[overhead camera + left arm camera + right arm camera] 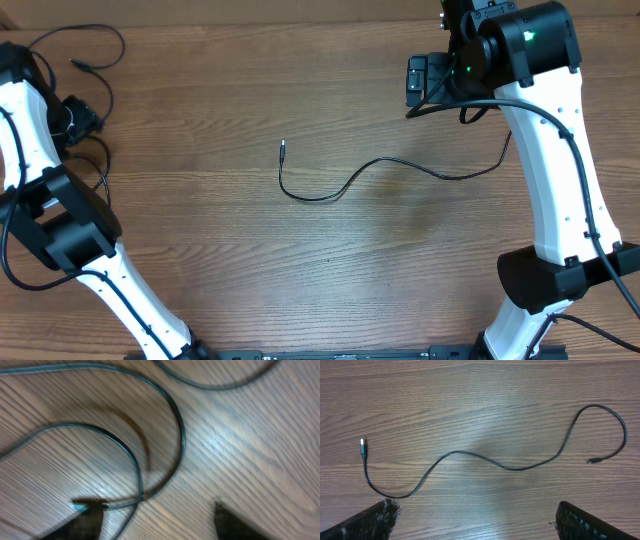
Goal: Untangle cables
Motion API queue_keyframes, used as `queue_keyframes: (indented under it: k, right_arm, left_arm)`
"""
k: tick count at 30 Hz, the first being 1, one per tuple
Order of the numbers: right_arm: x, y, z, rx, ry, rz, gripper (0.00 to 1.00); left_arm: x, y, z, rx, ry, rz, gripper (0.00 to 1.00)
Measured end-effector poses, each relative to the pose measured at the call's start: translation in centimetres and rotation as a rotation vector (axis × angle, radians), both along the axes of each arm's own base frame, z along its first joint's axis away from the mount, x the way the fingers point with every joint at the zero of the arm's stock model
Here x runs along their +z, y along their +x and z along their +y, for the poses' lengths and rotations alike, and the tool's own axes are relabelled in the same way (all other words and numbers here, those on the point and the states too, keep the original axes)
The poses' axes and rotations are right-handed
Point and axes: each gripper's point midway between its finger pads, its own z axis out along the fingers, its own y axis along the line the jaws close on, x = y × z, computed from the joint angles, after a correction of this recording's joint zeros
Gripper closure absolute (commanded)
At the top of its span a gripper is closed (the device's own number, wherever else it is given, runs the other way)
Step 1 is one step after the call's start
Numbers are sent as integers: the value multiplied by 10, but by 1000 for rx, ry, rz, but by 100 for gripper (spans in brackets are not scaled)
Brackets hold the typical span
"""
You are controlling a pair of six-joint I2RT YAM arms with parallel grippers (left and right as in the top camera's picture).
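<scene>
One thin black cable (345, 185) lies stretched out in a wavy line across the middle of the table, its silver plug (283, 147) at the left end. In the right wrist view this cable (485, 460) lies whole, beyond my right gripper (475, 520), which is open wide and empty above the wood. A second cable (95, 45) loops at the far left by my left arm. The blurred left wrist view has my left gripper (157, 520) open low over the table. Loops of cable (175, 425) curve ahead of it, and one strand passes beside the left finger (85, 521).
The wooden table (330, 280) fills all views. The left arm's black and white links (60, 220) stand over the left edge. The right arm (555, 180) rises along the right side, with thicker robot wiring (475, 100) hanging off it.
</scene>
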Motion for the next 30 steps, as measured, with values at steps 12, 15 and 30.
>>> queue_keyframes:
  k: [12,15,30]
  right_arm:
    - [0,0,0,1,0,0,0]
    - [0,0,0,0,0,0,0]
    - [0,0,0,0,0,0,0]
  left_arm:
    - [44,2,-110,-205,-536,-145,3]
    - [72,3,-148,-279,-629,-191,3]
    - [230,-58,-310,-729,-568,-372,0]
